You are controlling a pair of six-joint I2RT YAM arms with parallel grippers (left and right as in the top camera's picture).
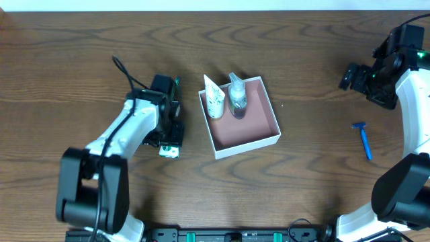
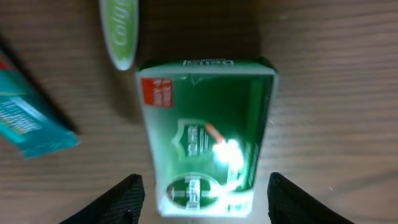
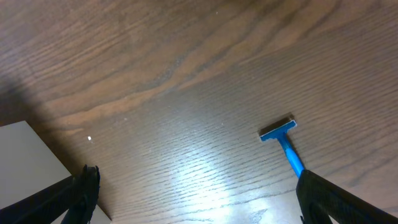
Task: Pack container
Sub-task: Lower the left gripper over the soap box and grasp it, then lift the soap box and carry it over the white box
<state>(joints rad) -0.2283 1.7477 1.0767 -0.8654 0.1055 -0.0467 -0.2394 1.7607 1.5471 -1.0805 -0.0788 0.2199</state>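
The container [image 1: 259, 122], a square white-walled box with a pinkish inside, sits mid-table. A white-and-green tube [image 1: 214, 99] and a clear bottle [image 1: 237, 98] lie in its far-left part. My left gripper [image 1: 172, 136] is low over a green-and-white soap box [image 1: 169, 151]. In the left wrist view the fingers [image 2: 202, 202] are open on either side of the soap box [image 2: 205, 140], with a gap on each side. My right gripper [image 1: 355, 75] is open and empty at the far right, raised above the table [image 3: 199, 199]. The container's white corner shows in the right wrist view [image 3: 25, 162].
A blue razor [image 1: 363, 140] lies on the table at the right, also in the right wrist view [image 3: 283, 140]. Beside the soap box lie a green-and-white toothbrush and a teal box [image 2: 31, 118]; the left arm hides them in the overhead view.
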